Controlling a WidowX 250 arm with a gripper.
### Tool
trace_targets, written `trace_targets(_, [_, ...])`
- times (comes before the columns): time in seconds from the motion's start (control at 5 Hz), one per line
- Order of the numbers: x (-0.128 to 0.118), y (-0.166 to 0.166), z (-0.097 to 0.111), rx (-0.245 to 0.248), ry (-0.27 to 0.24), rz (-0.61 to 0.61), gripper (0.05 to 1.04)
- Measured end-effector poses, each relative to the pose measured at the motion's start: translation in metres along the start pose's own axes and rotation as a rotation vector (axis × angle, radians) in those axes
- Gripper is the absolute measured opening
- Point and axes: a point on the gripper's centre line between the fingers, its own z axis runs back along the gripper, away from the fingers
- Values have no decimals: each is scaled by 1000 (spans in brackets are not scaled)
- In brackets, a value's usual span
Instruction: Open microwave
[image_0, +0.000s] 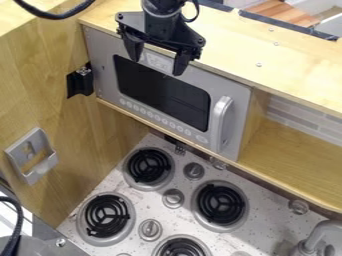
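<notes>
The black gripper (157, 62) hangs at the top of the view, in front of the upper left part of the microwave (237, 100). Its two fingers stand apart with nothing between them. The microwave is silver with a dark window (162, 92) and sits in a wooden shelf, its door closed. A silver vertical handle (219, 122) is on the door's right side, below and to the right of the gripper and apart from it.
Below the microwave is a stove top with black coil burners (148, 165) and silver knobs (173, 198). A faucet (317, 240) stands at the lower right. A grey holder (48, 162) is fixed to the left wooden wall (40, 85). The wooden top (294, 60) runs behind the gripper.
</notes>
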Motion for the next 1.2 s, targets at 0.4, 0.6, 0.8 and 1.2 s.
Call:
trace_targets(0.4, [-17,-11,-21,-29,46,-17,1001])
trace_targets(0.6, [-19,-28,-32,-88,36,-44,1001])
trace_targets(0.8, [-22,-50,-45,-131,48,-99,1001])
trace_targets(1.2, [-22,-77,-59,-176,65,-180,1001])
